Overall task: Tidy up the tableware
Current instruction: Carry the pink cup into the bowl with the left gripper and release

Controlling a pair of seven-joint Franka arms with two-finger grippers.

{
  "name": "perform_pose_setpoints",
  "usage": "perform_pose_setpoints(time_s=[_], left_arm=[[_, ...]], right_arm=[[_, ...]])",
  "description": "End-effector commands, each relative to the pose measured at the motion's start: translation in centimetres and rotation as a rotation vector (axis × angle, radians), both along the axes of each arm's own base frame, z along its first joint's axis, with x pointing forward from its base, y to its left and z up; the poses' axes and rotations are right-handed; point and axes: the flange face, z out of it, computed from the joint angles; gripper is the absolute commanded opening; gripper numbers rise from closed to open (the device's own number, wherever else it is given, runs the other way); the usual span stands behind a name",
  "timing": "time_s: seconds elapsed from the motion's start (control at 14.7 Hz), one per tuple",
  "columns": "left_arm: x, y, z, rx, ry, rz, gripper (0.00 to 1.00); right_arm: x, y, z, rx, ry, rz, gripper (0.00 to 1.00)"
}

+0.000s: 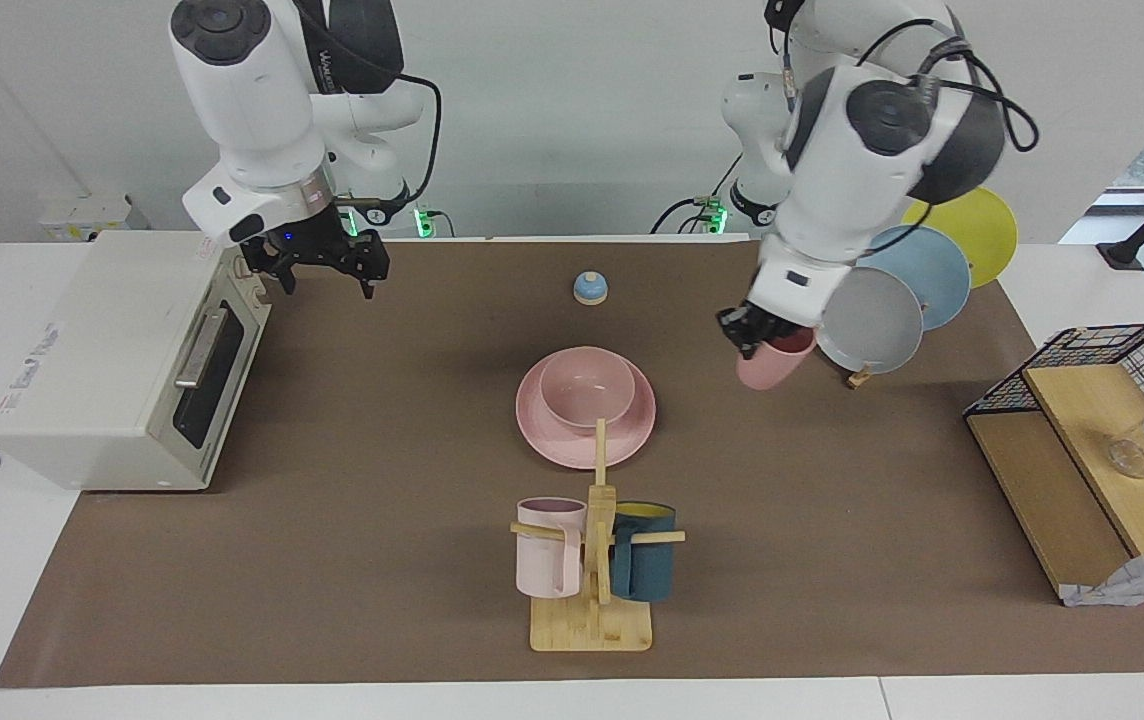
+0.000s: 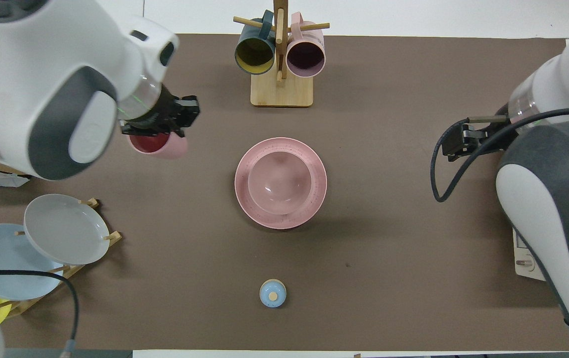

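The pink plate (image 1: 544, 432) (image 2: 244, 201) lies in the middle of the brown mat, with the pink bowl (image 1: 587, 388) (image 2: 279, 182) standing in it. My left gripper (image 1: 758, 343) (image 2: 157, 133) is shut on the rim of the pink cup (image 1: 777, 367) (image 2: 161, 145) and holds it tilted in the air, over the mat between the plate and the plate rack. My right gripper (image 1: 328, 272) (image 2: 456, 142) is open and empty, and waits in the air in front of the toaster oven.
A wooden mug tree (image 1: 592, 610) (image 2: 281, 92) with a pale pink and a dark teal mug stands farther from the robots than the plate. A rack with grey (image 1: 870, 320) (image 2: 65, 228), blue and yellow plates, a toaster oven (image 1: 112, 360), a small blue bell (image 1: 590, 288) (image 2: 272, 293) and a wire shelf (image 1: 1082, 440) are also there.
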Motion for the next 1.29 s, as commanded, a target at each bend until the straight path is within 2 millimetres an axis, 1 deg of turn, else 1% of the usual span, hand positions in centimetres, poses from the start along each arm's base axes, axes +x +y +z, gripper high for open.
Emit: perform_pose_setpoints(time_s=[0.0,0.07,0.2,0.27,0.34,0.48,0.61,0.68,0.82,0.88,0.95,1.02,1.09,1.22], left_arm=[[-1.5,-6.9,-2.4,-0.079,-0.014,0.04,0.0],[-2.9,-9.3,-4.5,-0.08,-0.016,0.053,0.0],[-4.7,-11.8,-6.6,-0.071,-0.007,0.035,0.0],[-5.2,-12.7,-8.0,-0.054,0.008,0.019,0.0],[-5.4,-13.2,-9.5,-0.032,0.019,0.018,0.0],[-5.6,-14.2,-11.4,-0.026,0.019,0.051,0.0],[-5.6,-15.1,-13.5,-0.02,0.027,0.062,0.0],[-5.9,-15.5,-14.1,-0.021,0.026,0.061,0.0],[-6.1,-15.6,-15.1,-0.013,0.035,0.058,0.0],[-6.3,-15.8,-16.1,-0.009,0.038,0.056,0.0],[-6.7,-16.3,-16.9,-0.007,0.026,0.05,0.0],[-6.7,-16.3,-17.4,-0.003,0.013,0.051,0.0],[-6.8,-16.4,-17.7,0.0,0.014,0.049,0.0],[-6.8,-16.2,-17.9,0.006,0.017,0.046,0.0]], right_arm=[[-1.9,-2.3,-1.0,0.032,0.023,-0.006,1.0],[-1.7,-3.4,-1.1,0.055,0.022,-0.032,1.0],[-1.9,-3.5,-1.6,0.077,0.033,-0.038,1.0],[-1.9,-3.6,-1.6,0.077,0.035,-0.038,1.0],[-2.0,-3.7,-1.7,0.077,0.036,-0.04,1.0],[-2.1,-4.1,-1.4,0.078,0.031,-0.046,1.0],[-2.0,-4.3,-1.6,0.078,0.034,-0.045,1.0],[-2.2,-4.3,-1.8,0.076,0.04,-0.055,1.0],[-2.5,-4.2,-1.6,0.079,0.038,-0.045,1.0],[-2.5,-4.4,-1.5,0.08,0.036,-0.045,1.0],[-2.3,-4.6,-1.2,0.082,0.029,-0.039,1.0],[-2.5,-5.4,-1.0,0.085,0.032,-0.032,1.0],[-2.6,-6.1,-1.0,0.087,0.036,-0.033,1.0],[-2.7,-6.7,-0.7,0.092,0.034,-0.013,1.0]])
